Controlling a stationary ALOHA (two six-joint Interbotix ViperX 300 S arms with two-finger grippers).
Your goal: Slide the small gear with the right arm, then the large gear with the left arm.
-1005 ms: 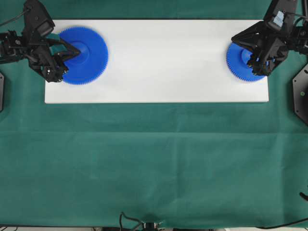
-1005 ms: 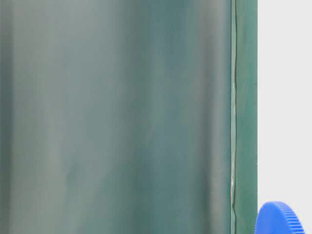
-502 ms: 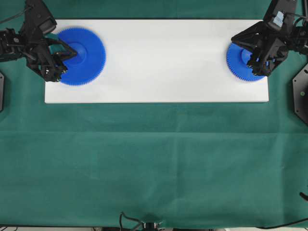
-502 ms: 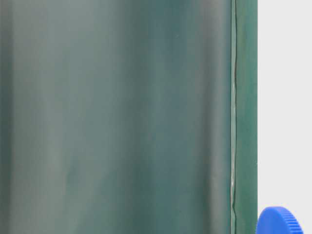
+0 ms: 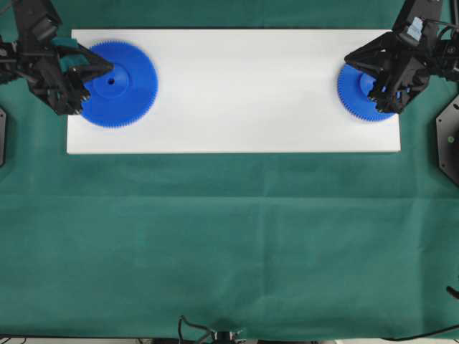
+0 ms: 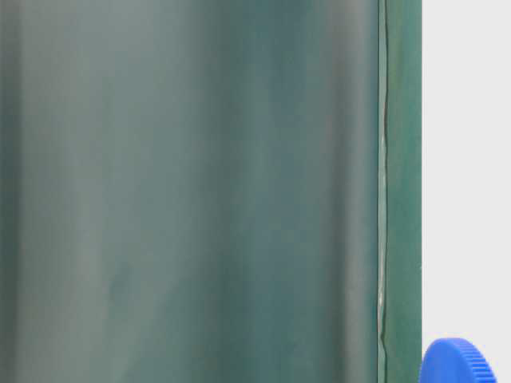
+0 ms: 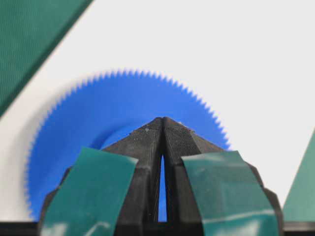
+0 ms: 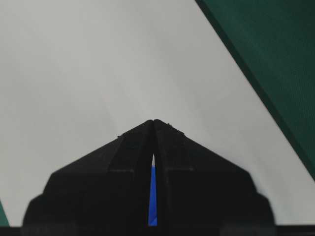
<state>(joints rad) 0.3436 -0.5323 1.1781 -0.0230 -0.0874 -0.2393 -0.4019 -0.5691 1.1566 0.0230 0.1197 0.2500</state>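
- We see the small gear [image 5: 356, 91] lying flat at the right end of the white board [image 5: 237, 86], partly under the right gripper [image 5: 354, 59], whose fingers are pressed together to a point; in the right wrist view only a sliver of blue shows through the slit between them.
- The large gear [image 5: 122, 84] lies flat at the left end of the board, and the left gripper [image 5: 107, 67], with teal patches, also has its fingers together, its tip over the gear near the hub.
- We judge both gears to be light, stiff plastic that should glide easily on the smooth board, so a hard shove may send them skidding or spinning.
- No clamping seems needed: we would push with the closed tip against the raised hub or in the centre hole, rather than on the fine teeth, which could let the tip slip off.
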